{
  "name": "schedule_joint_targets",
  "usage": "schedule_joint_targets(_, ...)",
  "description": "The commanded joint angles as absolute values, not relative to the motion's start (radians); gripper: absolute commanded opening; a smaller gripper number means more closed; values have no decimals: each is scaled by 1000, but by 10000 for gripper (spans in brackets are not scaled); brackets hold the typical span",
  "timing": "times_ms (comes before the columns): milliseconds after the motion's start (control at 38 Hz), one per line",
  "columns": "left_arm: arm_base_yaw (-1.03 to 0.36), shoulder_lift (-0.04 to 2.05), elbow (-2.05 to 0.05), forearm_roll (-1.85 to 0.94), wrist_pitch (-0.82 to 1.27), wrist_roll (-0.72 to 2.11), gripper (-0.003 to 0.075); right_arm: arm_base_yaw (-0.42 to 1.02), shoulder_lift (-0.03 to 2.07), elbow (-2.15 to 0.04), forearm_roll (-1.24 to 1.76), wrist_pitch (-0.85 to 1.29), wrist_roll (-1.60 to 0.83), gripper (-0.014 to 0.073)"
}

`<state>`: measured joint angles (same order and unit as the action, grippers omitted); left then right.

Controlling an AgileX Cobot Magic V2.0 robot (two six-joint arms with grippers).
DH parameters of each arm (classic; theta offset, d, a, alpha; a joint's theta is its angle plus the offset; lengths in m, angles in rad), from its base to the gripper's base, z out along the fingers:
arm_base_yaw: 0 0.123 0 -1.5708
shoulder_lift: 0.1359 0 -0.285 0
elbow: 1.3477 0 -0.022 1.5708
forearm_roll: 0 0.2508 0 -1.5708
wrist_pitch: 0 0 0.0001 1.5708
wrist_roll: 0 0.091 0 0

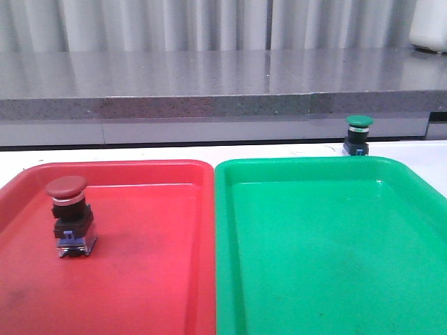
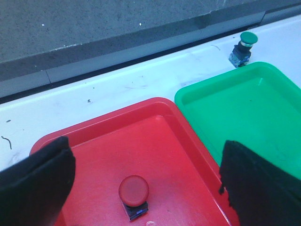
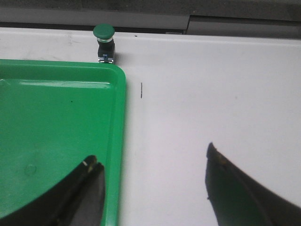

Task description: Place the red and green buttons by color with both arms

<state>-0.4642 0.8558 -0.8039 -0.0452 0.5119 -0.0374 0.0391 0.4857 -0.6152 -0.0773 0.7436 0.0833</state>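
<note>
Red moulded-plastic tray (image 1: 140,279) beside green moulded-plastic tray (image 1: 328,258), rims touching. Both black grippers, left (image 2: 141,186) and right (image 3: 150,188), spread wide open and empty. Dark-red mushroom-head push-button (image 1: 70,215) upright inside red tray, already home. Dark-green mushroom-head push-button (image 1: 358,135) upright on white tabletop (image 3: 202,94), just beyond green tray's far rim. Likely hazards: top-heavy switch toppled by an off-centre pinch, or fingers fouled on that rim.

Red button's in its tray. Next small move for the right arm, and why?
Probably move the right gripper forward toward the green button. It stands upright on the white table, just beyond the far rim of the green tray, not in it. The jaws are open and hold nothing.
</note>
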Motion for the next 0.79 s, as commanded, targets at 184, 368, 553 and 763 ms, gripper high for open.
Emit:
schedule_joint_targets(184, -472, 623, -718, -72, 462, -35, 606, 35, 498, -650, -97, 671, 72, 486)
schedule_joint_targets(368, -472, 565, -689, -72, 462, -35, 606, 35, 498, -650, -97, 671, 72, 486)
schedule_joint_targets(553, -472, 564, -689, -72, 462, -35, 606, 35, 498, -650, -97, 671, 72, 486)
schedule_joint_targets(763, -472, 564, -689, -72, 462, -35, 606, 35, 498, -650, -97, 671, 72, 486)
